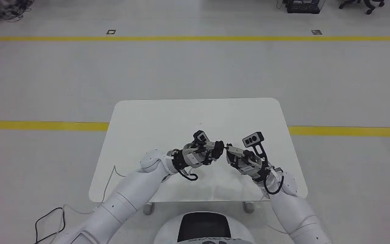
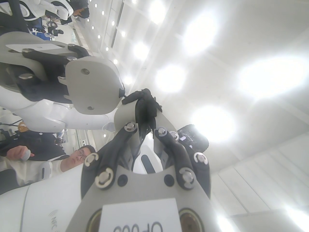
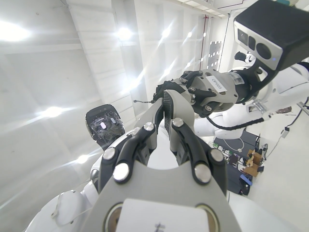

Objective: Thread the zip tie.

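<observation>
L gripper (image 2: 145, 102) & R gripper (image 3: 163, 105) meet tip-to-tip above near-centre of table (image 1: 183, 116), both w/ fingers pinched tight on black zip tie (image 3: 144, 102), held off the surface, thin end poking out.

Thin dark zip tie (image 3: 144, 102) juts out straight, one end hidden.

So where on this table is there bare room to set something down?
The far half of the table, out to its edge, is bare, as are both side margins. Crowded: front-centre, where the left gripper and right gripper hang close together.
</observation>
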`<state>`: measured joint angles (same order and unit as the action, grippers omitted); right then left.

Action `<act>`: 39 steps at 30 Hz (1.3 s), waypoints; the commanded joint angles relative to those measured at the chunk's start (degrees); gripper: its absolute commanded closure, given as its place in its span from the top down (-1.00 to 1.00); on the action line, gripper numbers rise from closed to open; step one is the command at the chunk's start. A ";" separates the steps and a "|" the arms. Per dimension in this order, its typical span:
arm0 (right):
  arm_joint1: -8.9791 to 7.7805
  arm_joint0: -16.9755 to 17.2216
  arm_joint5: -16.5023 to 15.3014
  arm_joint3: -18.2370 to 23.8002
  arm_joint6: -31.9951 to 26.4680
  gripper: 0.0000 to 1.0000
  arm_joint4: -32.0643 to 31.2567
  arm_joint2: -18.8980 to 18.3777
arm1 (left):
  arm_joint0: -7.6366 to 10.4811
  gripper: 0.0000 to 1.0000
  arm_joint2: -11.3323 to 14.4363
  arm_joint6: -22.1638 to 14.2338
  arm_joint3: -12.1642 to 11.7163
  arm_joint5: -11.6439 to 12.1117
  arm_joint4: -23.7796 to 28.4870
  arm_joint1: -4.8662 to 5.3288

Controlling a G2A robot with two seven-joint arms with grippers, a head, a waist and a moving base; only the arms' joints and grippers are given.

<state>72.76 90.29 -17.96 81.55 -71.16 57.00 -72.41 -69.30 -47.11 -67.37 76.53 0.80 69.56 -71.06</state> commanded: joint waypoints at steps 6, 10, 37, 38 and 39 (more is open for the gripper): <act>-0.02 -0.17 0.06 -0.26 0.15 -1.00 -0.05 0.15 | 0.00 -1.00 0.00 0.00 0.00 0.00 0.00 0.00; -0.03 -0.24 0.14 -0.49 0.18 -1.00 -0.07 0.30 | 0.00 -1.00 0.00 0.00 0.00 0.00 0.00 0.00; -0.26 -0.61 0.92 -0.69 0.70 -1.00 -1.32 0.83 | 0.00 -1.00 0.00 0.00 0.00 0.00 0.00 0.00; -0.28 -0.62 0.98 -0.68 0.77 -1.00 -1.44 0.83 | 0.00 -1.00 0.00 0.00 0.00 0.00 0.00 0.00; -0.31 -0.66 1.03 -0.66 0.89 -1.00 -1.68 0.82 | 0.00 -1.00 0.00 0.00 0.00 0.00 0.00 0.00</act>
<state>72.47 89.66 -16.97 80.88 -70.37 55.50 -71.59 -69.30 -47.11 -67.37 76.53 0.80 69.56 -71.06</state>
